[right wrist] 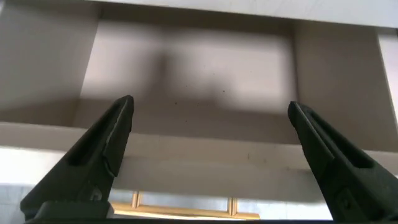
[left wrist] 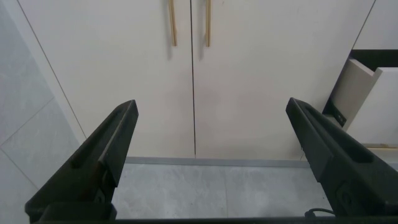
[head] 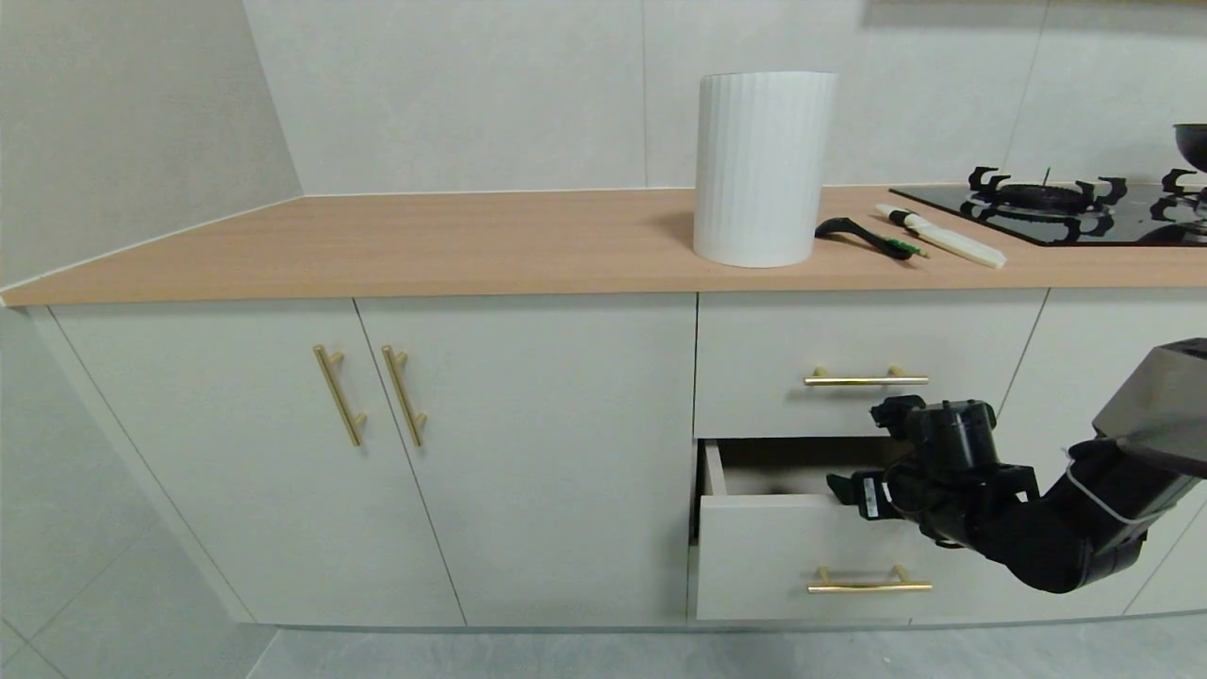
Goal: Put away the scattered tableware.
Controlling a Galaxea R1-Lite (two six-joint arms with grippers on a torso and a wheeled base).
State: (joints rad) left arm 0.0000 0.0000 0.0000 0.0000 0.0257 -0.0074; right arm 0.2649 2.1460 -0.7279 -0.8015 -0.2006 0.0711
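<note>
Hanging just above the open lower drawer point(head: 754, 552), the right gripper point(head: 849, 486) has its fingers spread apart with nothing between them, and it looks down into the bare inside of the drawer. The left gripper point(left wrist: 208, 118) is also spread apart and holds nothing; it is low, in front of the double cupboard doors point(head: 377, 453), above the floor point(left wrist: 205, 190). The tableware lies up on the worktop point(head: 424, 240), above the right gripper and a little to its right: a black-handled utensil point(head: 863, 234), a thin green-and-white piece point(head: 903, 228) and a cream-coloured piece point(head: 952, 245). They lie close together and almost parallel, their long axes going slanted from the back left to the front right. I judge the right arm is the nearer one, and it must go upward to reach them. A tall white ribbed container point(head: 762, 170) stands just left of them, a black hob point(head: 1047, 203) on their right, and pale tiled walls point(head: 453, 94) are behind.
</note>
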